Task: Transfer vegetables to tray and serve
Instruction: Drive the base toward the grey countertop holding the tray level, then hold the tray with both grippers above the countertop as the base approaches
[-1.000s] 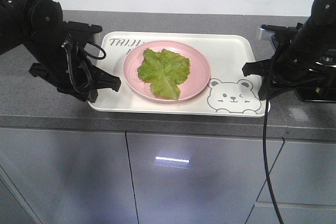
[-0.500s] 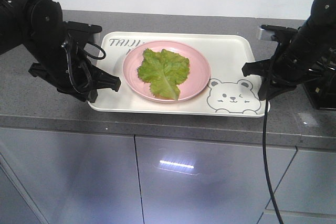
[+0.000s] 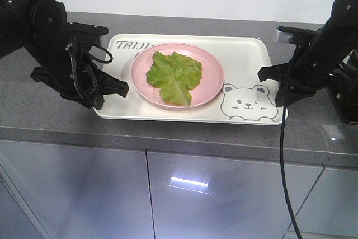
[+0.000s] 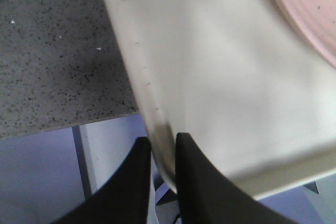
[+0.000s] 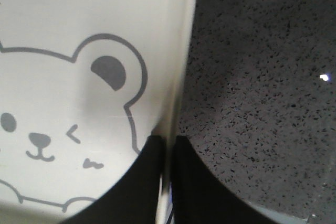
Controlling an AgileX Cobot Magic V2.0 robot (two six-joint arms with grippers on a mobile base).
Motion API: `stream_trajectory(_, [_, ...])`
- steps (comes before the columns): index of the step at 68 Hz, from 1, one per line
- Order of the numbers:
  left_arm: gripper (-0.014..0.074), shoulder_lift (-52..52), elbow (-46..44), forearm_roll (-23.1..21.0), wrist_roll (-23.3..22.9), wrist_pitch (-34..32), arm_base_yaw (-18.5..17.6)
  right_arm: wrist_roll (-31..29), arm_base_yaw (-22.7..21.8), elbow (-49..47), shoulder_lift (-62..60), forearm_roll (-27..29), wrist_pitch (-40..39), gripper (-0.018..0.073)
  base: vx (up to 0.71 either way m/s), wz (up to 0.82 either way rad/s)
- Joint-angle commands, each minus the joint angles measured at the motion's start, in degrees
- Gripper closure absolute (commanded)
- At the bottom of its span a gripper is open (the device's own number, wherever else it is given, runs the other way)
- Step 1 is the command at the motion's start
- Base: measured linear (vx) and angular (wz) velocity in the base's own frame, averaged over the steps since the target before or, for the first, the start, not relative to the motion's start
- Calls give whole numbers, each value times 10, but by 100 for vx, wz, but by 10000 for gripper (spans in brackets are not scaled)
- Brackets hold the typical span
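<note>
Exterior front-facing view lays the scene out for us. Above the grey speckled bench (image 3: 50, 118) the arms hold the cream tray (image 3: 249, 60), which is close to the front edge with its bear drawing at the near right corner. The round pink plate (image 3: 215, 79) sits on the tray. The lettuce leaf (image 3: 174, 76) lies flat in the middle of that plate, so the vegetables are already on the tray.

We judge that the serving step is in hand: a two-armed lift and carry. To do it well, we would raise both ends at the same rate and keep the spacing between the arms fixed, so the thin rim is neither pulled nor buckled. We would also move slowly, since nothing stops the plate from sliding. Both grips sit toward the near side, so the far edge may dip. We would watch for that tilt. We can tell from these views that the tray has left the bench.

Both arms reach in from the sides with wrists angled down and inward, roughly mirrored. The left pincer (image 3: 114, 90) is closed onto the tray's left rim near the front corner. The left wrist view shows the rim squeezed in the narrow gap of the left pincer (image 4: 164, 145). The right pincer (image 3: 271, 82) clamps the right rim beside the bear in the same way, with only the rim between its fingers (image 5: 169, 145).
</note>
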Motion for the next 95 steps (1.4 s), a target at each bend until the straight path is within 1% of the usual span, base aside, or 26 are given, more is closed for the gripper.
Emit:
stream_trajectory(1, [603, -29, -20, -53, 15, -50, -9, -14, 8, -14, -36, 58, 20, 564, 5, 1])
stream_trajectory(95, [603, -29, -20, -53, 15, -50, -9, -14, 8, -14, -36, 58, 20, 564, 6, -6])
